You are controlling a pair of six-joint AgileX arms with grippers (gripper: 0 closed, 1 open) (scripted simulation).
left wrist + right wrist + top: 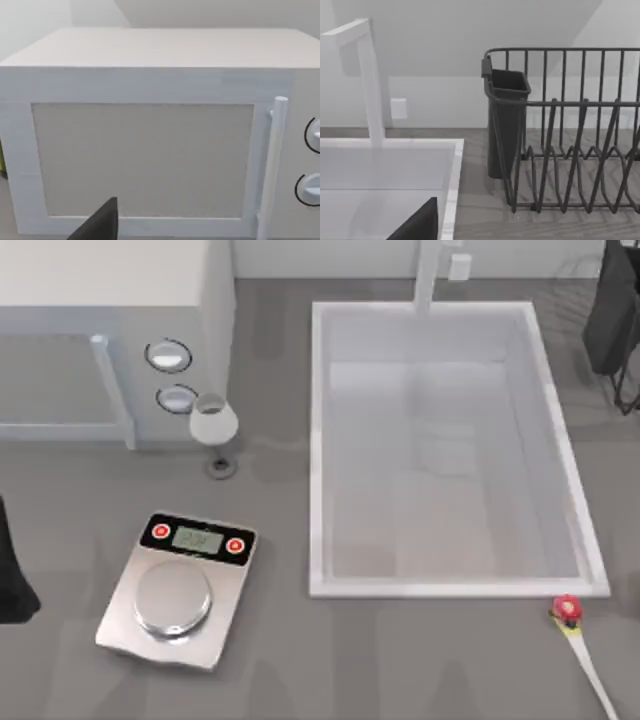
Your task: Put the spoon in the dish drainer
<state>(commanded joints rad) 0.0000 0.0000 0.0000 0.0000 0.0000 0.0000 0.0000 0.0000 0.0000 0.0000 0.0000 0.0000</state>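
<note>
Spoon (583, 642) flat on table, untouched, near sink (318, 440) corner — dish drainer (612, 315) well apart; grip state of both hands: cannot tell.

No text can be made out anywhere. The kitchen scale (178, 590) has a small display, but its digits are too blurred to read.

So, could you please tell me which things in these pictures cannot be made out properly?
- Slim white-handled spoon with a red round end: the top view's lower edge cuts off its handle tip.
- Dark wire dish drainer: cut off by the right wrist view's edge; in the top view only a corner shows.
- Silver kitchen scale's display: reading too small in the top view.
- White microwave's round dials: cut by the left wrist view's edge.
</note>
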